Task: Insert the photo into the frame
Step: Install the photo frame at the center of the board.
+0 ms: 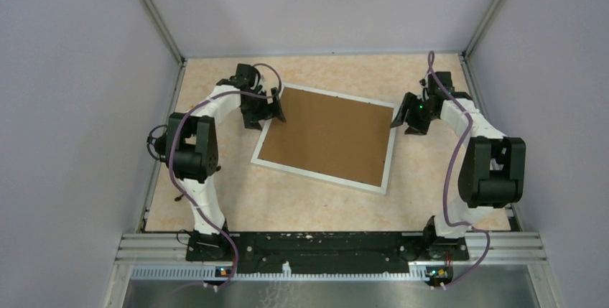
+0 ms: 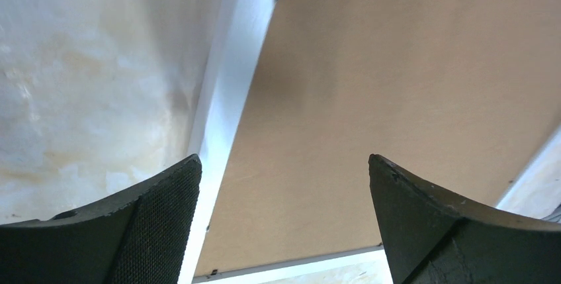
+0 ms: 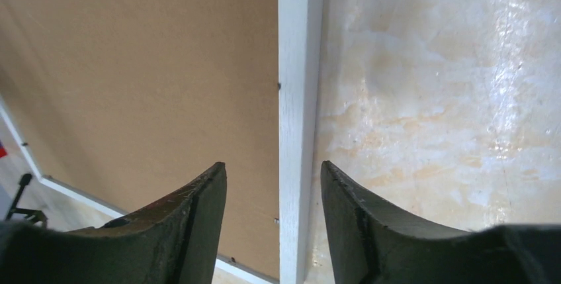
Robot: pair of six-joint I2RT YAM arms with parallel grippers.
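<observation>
The left claw (image 2: 283, 159) gapes wide and empty above the left bar of the white frame (image 1: 318, 176), while the right claw (image 3: 272, 165), narrowly parted and gripping nothing, straddles the right bar of this frame, which lies flat on the counter (image 1: 301, 207), filled by a brown backing board (image 1: 327, 136).

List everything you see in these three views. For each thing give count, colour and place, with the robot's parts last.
frame: one, white, flat on the table, slightly skewed
backing board: one, brown, filling the frame
table: one, mottled beige, under everything
walls: three, grey, around the table
arms: two, white and black, left arm and right arm based at the near edge
left gripper: one, black, open over the frame's left bar
right gripper: one, black, open astride its right bar
</observation>
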